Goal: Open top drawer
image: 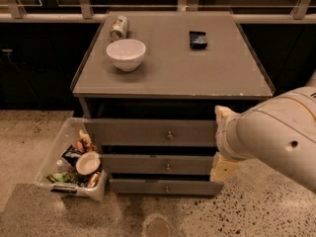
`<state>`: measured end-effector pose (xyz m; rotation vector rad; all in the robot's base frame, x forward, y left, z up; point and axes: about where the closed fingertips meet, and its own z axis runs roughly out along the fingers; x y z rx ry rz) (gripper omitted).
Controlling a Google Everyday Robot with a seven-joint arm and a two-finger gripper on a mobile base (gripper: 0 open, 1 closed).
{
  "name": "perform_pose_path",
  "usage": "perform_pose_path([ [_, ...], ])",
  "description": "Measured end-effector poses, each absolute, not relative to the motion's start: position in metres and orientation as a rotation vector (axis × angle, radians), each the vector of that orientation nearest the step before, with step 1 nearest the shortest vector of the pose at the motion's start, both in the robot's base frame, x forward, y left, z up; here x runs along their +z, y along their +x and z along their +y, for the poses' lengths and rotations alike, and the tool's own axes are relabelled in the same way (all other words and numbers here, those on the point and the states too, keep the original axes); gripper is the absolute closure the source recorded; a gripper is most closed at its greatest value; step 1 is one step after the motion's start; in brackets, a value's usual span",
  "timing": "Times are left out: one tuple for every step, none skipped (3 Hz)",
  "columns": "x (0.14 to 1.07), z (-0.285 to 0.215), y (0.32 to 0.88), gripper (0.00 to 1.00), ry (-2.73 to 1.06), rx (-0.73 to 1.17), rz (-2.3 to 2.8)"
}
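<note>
The top drawer [138,132] is the widest of three grey drawer fronts under the grey cabinet top [173,73]. It has a small round metal knob [169,135] at its centre, and its front sits about in line with the cabinet frame. My gripper [223,140] is at the right end of that drawer front, level with it and to the right of the knob. Its two cream fingers [224,168] stand apart, one above the other, holding nothing. The thick white arm [276,137] comes in from the right and hides the drawers' right ends.
Two narrower drawers [163,166] lie below. On the cabinet top are a white bowl [126,54], a tipped can [119,27] and a small dark packet [198,39]. A clear bin of rubbish [74,162] stands on the floor at the left.
</note>
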<state>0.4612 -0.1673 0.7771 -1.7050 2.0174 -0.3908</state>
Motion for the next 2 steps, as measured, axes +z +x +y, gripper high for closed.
perform_pose_path([
  [0.777,-0.167,0.461,0.00,-1.705,-0.388,2.018],
  [0.765,-0.164,0.462,0.00,-1.700,-0.374,2.033],
])
